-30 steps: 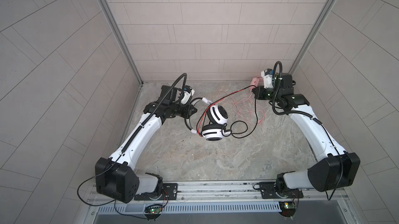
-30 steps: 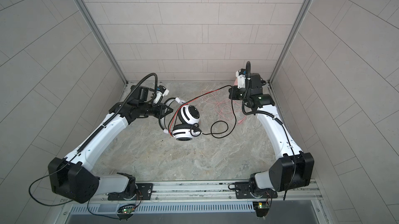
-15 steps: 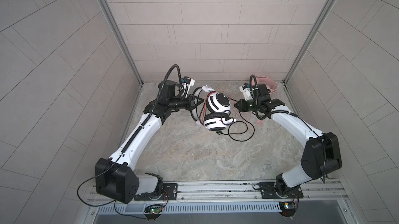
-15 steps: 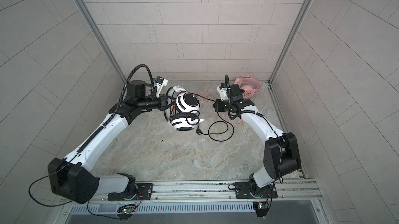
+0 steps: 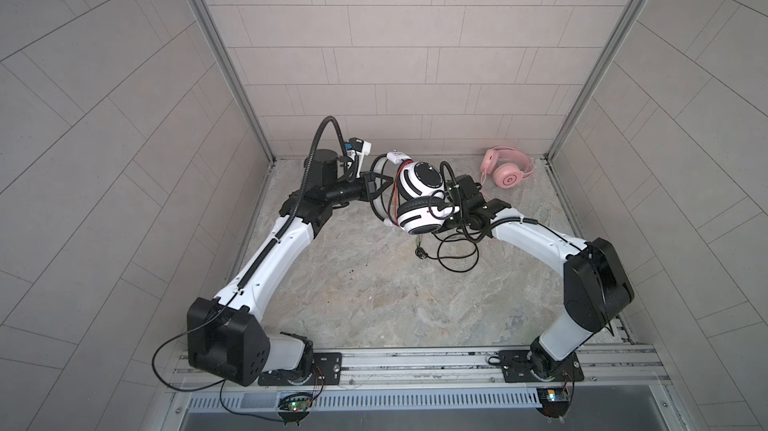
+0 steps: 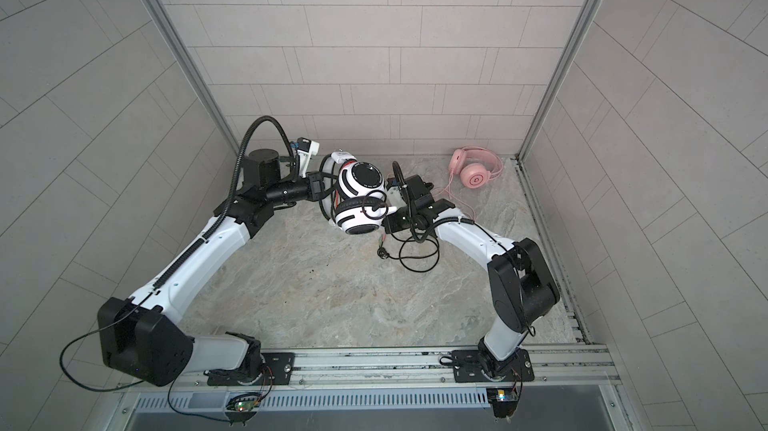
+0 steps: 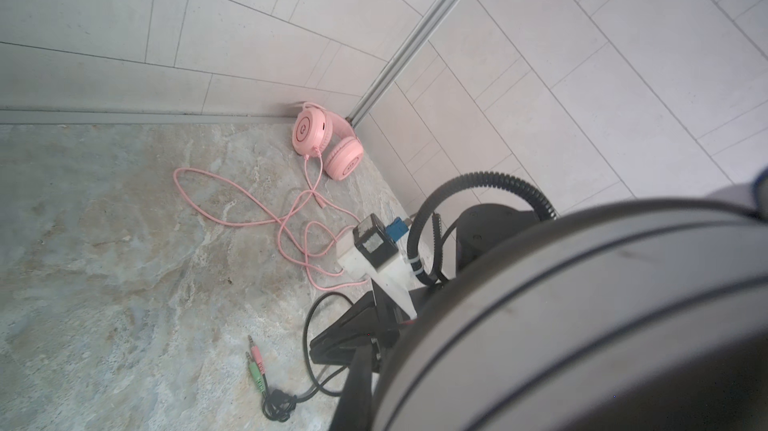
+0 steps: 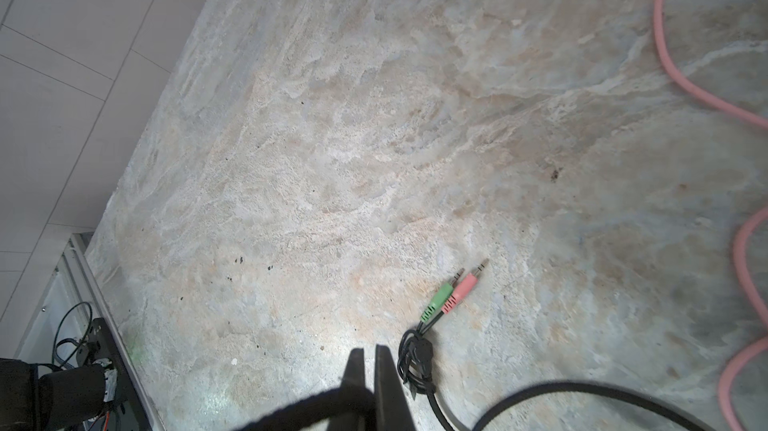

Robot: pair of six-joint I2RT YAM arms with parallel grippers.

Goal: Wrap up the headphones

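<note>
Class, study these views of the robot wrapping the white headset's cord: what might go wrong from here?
The black cord trails slack on the table; its loop or plugs may snag the right gripper mid-wrap.
The pink cord sprawls nearby and might get dragged in.
The white headset hangs from the left gripper; it may slip.

Soft, even light in both top views, only faint shadows on the table (image 5: 374,308); wall tile lines run straight to the edges. Left wrist view: white headset (image 7: 582,304) looms close, badly blurred. Right wrist view: black cord (image 8: 291,410) mostly sharp, maybe a pale glare patch beside it.
</note>
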